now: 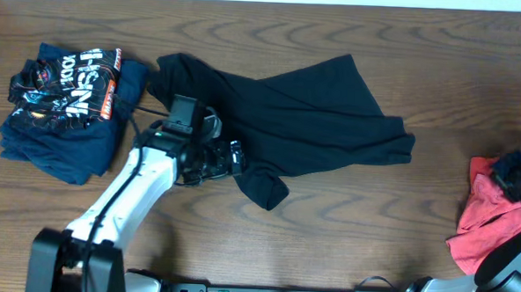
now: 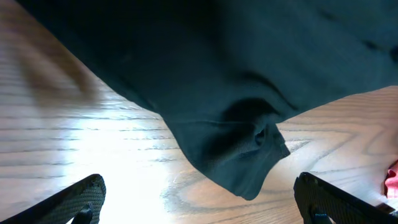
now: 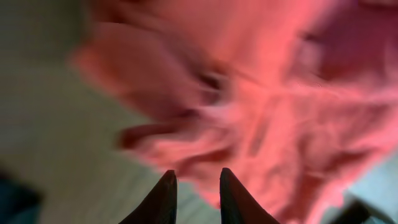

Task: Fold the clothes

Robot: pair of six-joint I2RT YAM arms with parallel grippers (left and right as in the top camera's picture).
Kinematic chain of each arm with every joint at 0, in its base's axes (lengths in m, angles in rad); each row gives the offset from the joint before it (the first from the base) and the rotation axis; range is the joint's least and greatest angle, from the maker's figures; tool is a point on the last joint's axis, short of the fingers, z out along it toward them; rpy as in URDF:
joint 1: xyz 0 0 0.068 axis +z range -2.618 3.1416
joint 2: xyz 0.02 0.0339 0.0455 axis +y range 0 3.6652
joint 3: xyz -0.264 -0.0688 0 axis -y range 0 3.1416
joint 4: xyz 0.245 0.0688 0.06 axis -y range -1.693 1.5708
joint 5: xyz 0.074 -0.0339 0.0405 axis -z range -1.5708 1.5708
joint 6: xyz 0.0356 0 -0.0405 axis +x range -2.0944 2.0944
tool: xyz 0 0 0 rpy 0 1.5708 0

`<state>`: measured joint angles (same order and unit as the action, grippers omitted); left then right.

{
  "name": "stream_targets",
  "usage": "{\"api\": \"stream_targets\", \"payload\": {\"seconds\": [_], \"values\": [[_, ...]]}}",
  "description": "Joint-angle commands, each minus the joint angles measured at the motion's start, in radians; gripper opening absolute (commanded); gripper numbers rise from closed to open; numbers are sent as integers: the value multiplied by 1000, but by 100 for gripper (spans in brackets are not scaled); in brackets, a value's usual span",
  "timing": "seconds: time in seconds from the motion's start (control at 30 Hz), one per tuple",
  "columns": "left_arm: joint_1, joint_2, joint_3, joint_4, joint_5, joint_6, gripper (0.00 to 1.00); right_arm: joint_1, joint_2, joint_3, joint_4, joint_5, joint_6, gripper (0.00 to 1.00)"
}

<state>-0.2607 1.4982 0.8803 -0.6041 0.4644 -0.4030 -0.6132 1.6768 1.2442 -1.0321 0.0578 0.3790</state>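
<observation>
Black shirt (image 1: 306, 104) lies spread but rumpled at mid-table (image 1: 370, 248), unfolded, its near-left corner bunched into a lump (image 1: 263, 188). In the L wrist view this lump (image 2: 242, 155) sits ahead of and between the fingers, with cloth filling the top of the frame. L gripper (image 1: 229, 158) is poised at the shirt's near-left edge, just beside the lump. Jaws are wide apart, one fingertip (image 2: 81, 196) at each lower corner of the wrist view, nothing held, no contact seen. Well to the right of the black shirt, at the table edge, a red garment (image 1: 491, 222) is crumpled, with the R gripper (image 1: 517, 170) over it. R wrist view is blurred. R fingers (image 3: 166, 190) are drawn close together with a slim gap and nothing is seen between them, the red cloth (image 3: 280, 93) being beyond the tips. Well to the left of the black shirt, a dark blue printed tee (image 1: 64, 111) lies roughly folded, judged done. Step in hand, est.: black shirt being approached for its first fold, grasp not yet made. Next move, est.: L gripper to be lowered onto the bunched corner and closed on one layer only. Corner then to be drawn out flat before folding over. Risk: lump pinched whole, so creases get carried into the fold.
</observation>
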Motion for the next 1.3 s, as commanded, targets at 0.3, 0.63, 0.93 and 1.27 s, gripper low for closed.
{"api": "stream_targets", "payload": {"seconds": [0.3, 0.63, 0.93, 1.27], "values": [[-134, 196, -6, 72, -5, -264, 78, 198, -23, 32, 30, -126, -187, 23], [-79, 174, -5, -107, -114, -211, 6, 307, -22, -4, 34, -204, -222, 15], [33, 72, -5, -293, -353, -174, 6, 433, -22, -180, 133, -378, -230, 17], [33, 52, -5, -393, -406, -174, 6, 551, -22, -388, 369, -406, -208, 32]]}}
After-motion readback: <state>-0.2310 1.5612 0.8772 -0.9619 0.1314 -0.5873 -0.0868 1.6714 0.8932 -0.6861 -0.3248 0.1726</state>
